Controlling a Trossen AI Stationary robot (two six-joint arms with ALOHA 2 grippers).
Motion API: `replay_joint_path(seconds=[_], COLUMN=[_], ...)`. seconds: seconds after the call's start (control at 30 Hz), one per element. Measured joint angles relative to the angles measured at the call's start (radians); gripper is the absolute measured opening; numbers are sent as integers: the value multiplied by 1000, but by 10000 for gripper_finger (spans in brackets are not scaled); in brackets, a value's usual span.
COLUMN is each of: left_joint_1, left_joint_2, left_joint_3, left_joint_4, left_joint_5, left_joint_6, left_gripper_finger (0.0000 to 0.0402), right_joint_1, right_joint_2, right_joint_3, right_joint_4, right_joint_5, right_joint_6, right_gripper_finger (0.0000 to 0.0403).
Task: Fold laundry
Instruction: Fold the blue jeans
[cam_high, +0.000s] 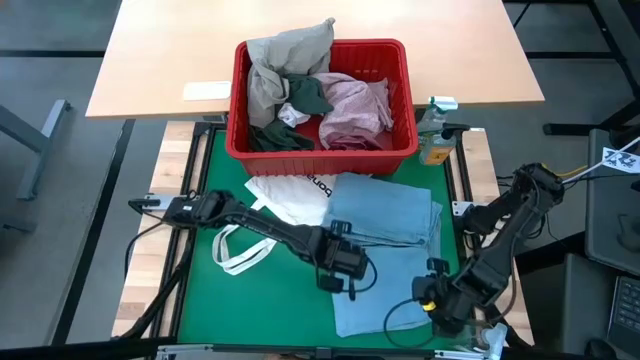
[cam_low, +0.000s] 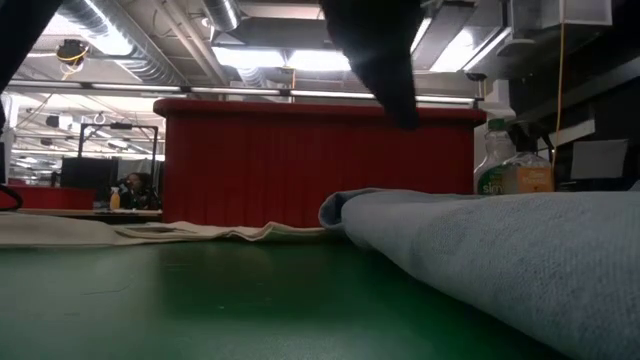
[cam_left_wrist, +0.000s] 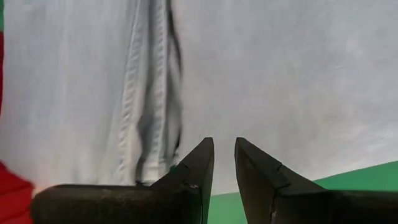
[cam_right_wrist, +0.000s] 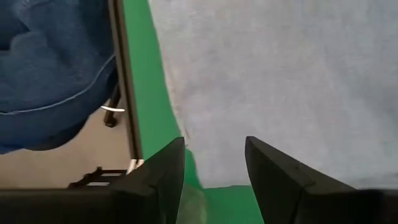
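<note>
Overhead first: a light blue cloth garment (cam_high: 385, 225) lies spread flat on the green table mat (cam_high: 250, 300), partly folded, with its near edge reaching toward the front of the table. The left gripper (cam_high: 340, 268) hovers above the garment's left edge, about mid-length. The right gripper (cam_high: 432, 293) is at the garment's near right corner. Behind the garment stands a red plastic slotted basket (cam_high: 322, 150) holding more laundry: a beige-khaki piece (cam_high: 285, 55) heaped up at the back left, a dark grey-green piece (cam_high: 305, 95), a mottled pink piece (cam_high: 355, 105) and a small white piece (cam_high: 291, 114). A white tote bag with black lettering and loop handles (cam_high: 290, 200) lies in front of the basket, left of the blue garment, its straps trailing left. A clear plastic bottle (cam_high: 433, 135) stands just right of the basket.

Low view: the blue garment (cam_low: 500, 250) fills the right foreground as a rounded fold resting on the mat; the red basket wall (cam_low: 310, 160) rises behind, the bottle (cam_low: 510, 165) to its right. A dark arm part hangs in from above.

Left wrist view: the dark fingers (cam_left_wrist: 196, 171) stand narrowly apart, tips over the blue cloth (cam_left_wrist: 280, 81) beside a stitched seam, nothing pinched between them.

Right wrist view: fingers (cam_right_wrist: 273, 171) moderately apart, empty, poised at the cloth's edge (cam_right_wrist: 280, 81) where the green mat shows. Blue denim, seemingly a person's clothing (cam_right_wrist: 50, 62), shows beyond the table edge.
</note>
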Motion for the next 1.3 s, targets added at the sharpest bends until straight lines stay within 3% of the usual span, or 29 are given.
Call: replay_joint_path(seconds=[0.2, 0.43, 0.6, 0.77, 0.9, 1.1, 1.3], left_joint_1=[-18, -18, -19, -18, -19, -18, -18], left_joint_2=[0, 0, 0, 0, 0, 0, 0], left_joint_3=[0, 0, 0, 0, 0, 0, 0], left_joint_4=[35, 40, 40, 45, 47, 47, 46], left_joint_5=[0, 0, 0, 0, 0, 0, 0], left_joint_6=[-3, -28, -30, -32, -32, -32, -30], left_gripper_finger=[65, 117, 148, 153, 153, 153, 153], right_joint_1=[22, 22, 22, 22, 23, 76, 165], right_joint_2=[0, 0, 0, 0, 0, 14, 107], right_joint_3=[0, -13, -23, -23, -23, -24, -24], right_joint_4=[18, 15, 10, 8, 18, 86, 150], right_joint_5=[8, -4, -18, -18, -18, 21, 73], right_joint_6=[60, 66, 67, 67, 67, 57, -61], right_gripper_finger=[170, 176, 224, 284, 309, 305, 299])
